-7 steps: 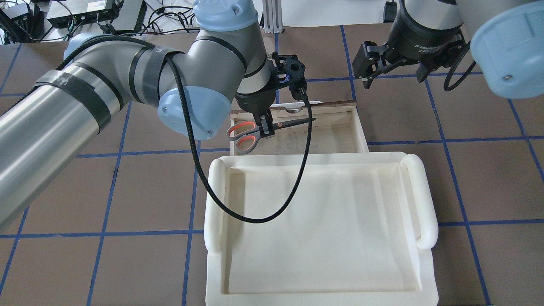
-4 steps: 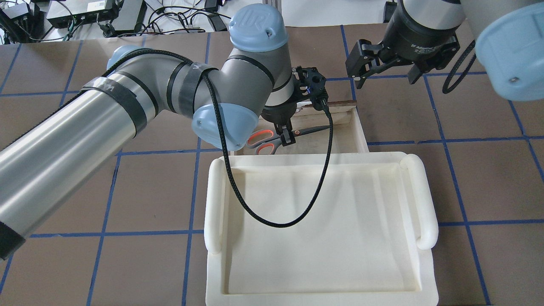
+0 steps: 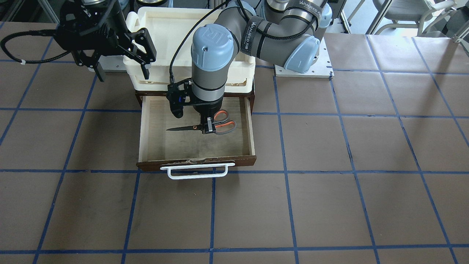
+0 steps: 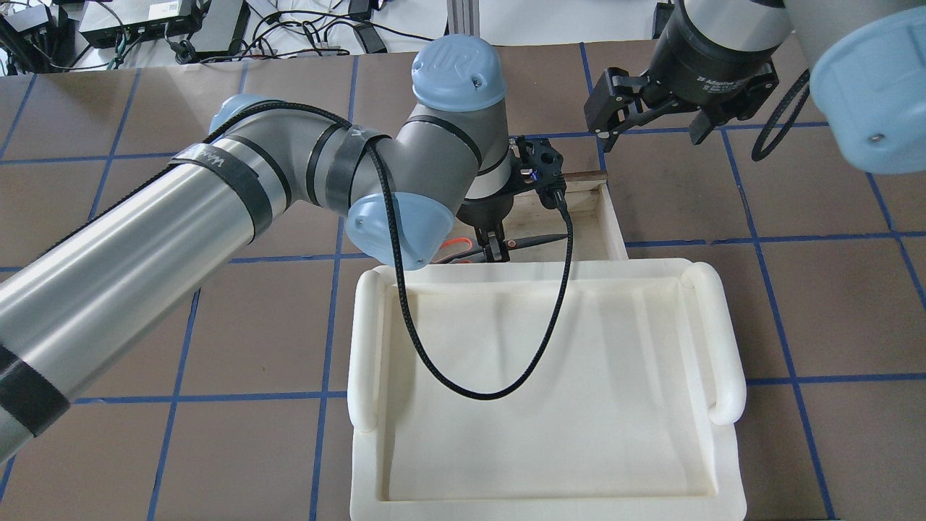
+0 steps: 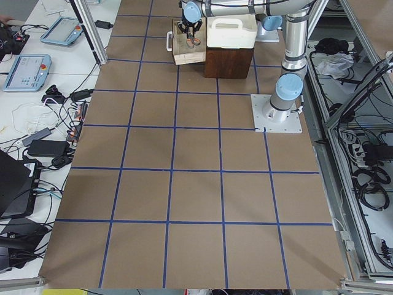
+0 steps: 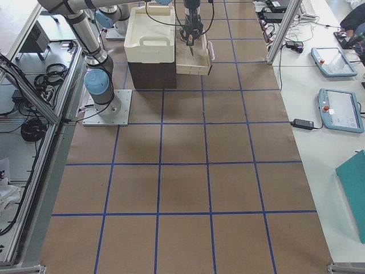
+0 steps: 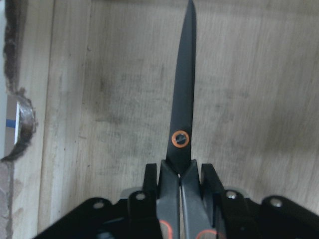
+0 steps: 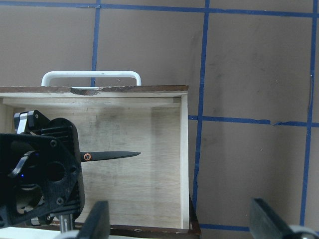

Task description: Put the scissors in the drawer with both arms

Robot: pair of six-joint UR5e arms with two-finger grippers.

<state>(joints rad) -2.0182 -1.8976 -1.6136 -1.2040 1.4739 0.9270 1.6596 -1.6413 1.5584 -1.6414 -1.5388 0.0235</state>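
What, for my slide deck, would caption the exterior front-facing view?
Left gripper, shut on the scissors, holds them inside the open drawer; right gripper hangs open off to the side.

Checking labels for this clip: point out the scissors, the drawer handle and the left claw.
scissors [image 3: 181,128], front-facing view, on the blade.
drawer handle [image 8: 89,73], right wrist view, middle of the white bar.
left claw [image 3: 208,130], front-facing view, between the fingertips gripping the scissors.

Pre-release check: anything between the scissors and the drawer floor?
Nothing visible. The left gripper holds the scissors over bare plywood inside the open drawer; nothing else shows in it.
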